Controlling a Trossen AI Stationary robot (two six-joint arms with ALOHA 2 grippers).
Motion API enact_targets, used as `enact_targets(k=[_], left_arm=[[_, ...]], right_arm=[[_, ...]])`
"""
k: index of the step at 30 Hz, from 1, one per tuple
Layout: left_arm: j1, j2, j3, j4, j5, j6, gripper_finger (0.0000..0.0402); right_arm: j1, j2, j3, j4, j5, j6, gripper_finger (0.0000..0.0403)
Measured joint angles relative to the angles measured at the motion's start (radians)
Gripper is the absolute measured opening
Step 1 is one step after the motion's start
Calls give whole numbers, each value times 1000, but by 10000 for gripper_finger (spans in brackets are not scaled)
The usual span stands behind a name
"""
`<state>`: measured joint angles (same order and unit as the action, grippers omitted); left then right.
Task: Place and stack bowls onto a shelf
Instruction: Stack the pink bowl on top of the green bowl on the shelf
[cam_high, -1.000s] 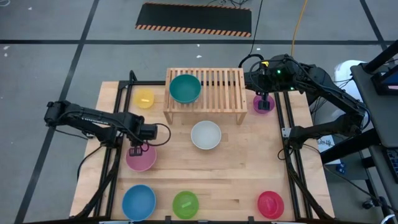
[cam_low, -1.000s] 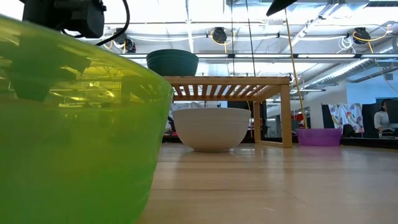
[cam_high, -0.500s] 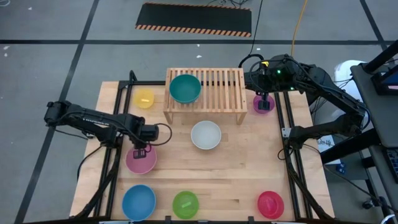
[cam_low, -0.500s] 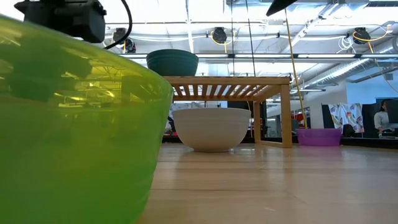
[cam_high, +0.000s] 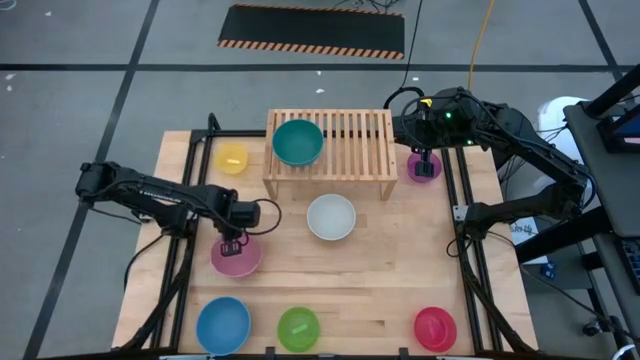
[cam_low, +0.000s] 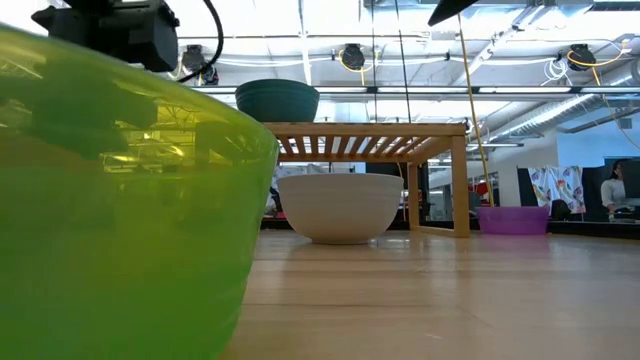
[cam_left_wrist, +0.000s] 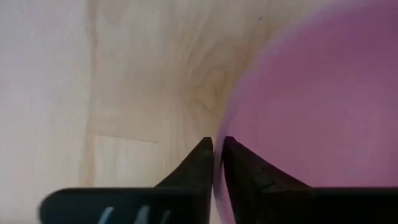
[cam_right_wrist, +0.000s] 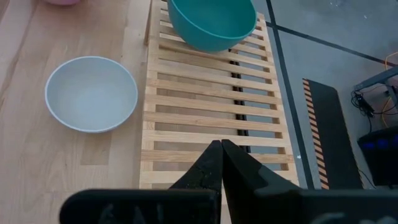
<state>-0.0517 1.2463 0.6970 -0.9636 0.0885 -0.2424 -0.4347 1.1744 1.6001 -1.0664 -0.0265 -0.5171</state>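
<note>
My left gripper (cam_high: 232, 246) (cam_left_wrist: 216, 147) is shut on the pink bowl (cam_high: 237, 258) (cam_left_wrist: 311, 93), left of the white bowl (cam_high: 331, 217) (cam_low: 340, 207). In the low view the green bowl (cam_low: 110, 200) hides the pink one. The teal bowl (cam_high: 298, 142) stands upright on the slatted shelf (cam_high: 345, 148), toward its left end. My right gripper (cam_high: 425, 160) (cam_right_wrist: 221, 147) is shut and empty, high over the purple bowl (cam_high: 423, 168) (cam_low: 513, 220), which sits on the table right of the shelf. My left gripper pinches the pink bowl's rim (cam_left_wrist: 219, 132) at its far edge, one finger inside the bowl and one outside. The fingers come from above, pointing down. The bowl stays upright; whether its base is on the table, I cannot tell.
The yellow bowl (cam_high: 232, 158) sits left of the shelf. Blue (cam_high: 222, 325), green (cam_high: 298, 328) and red (cam_high: 435, 328) bowls line the near edge. Black frame rails (cam_high: 462, 250) run along both table sides. Bare slats (cam_right_wrist: 211, 106) lie right of the teal bowl.
My left gripper has moved a little toward the table's right and near edges, closing on the pink bowl's rim. The pink bowl has gone with it, closer to the white bowl. The right arm has kept still.
</note>
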Motion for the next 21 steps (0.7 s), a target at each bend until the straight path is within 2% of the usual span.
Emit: enact_targets(k=[2, 10, 14, 17, 21], left_arm=[[1, 19, 5, 6, 21, -5, 14], [10, 24, 15, 74, 81, -78, 11], [14, -16, 74, 68, 50, -101, 10], [13, -42, 149, 14, 27, -97, 10], [13, -44, 295, -165, -22, -95, 10]], right_arm=[[0, 0, 0, 0, 0, 0, 0], [0, 0, 0, 0, 0, 0, 0], [0, 0, 0, 0, 0, -12, 0], [0, 0, 0, 0, 0, -23, 0], [0, 0, 0, 0, 0, -27, 0]])
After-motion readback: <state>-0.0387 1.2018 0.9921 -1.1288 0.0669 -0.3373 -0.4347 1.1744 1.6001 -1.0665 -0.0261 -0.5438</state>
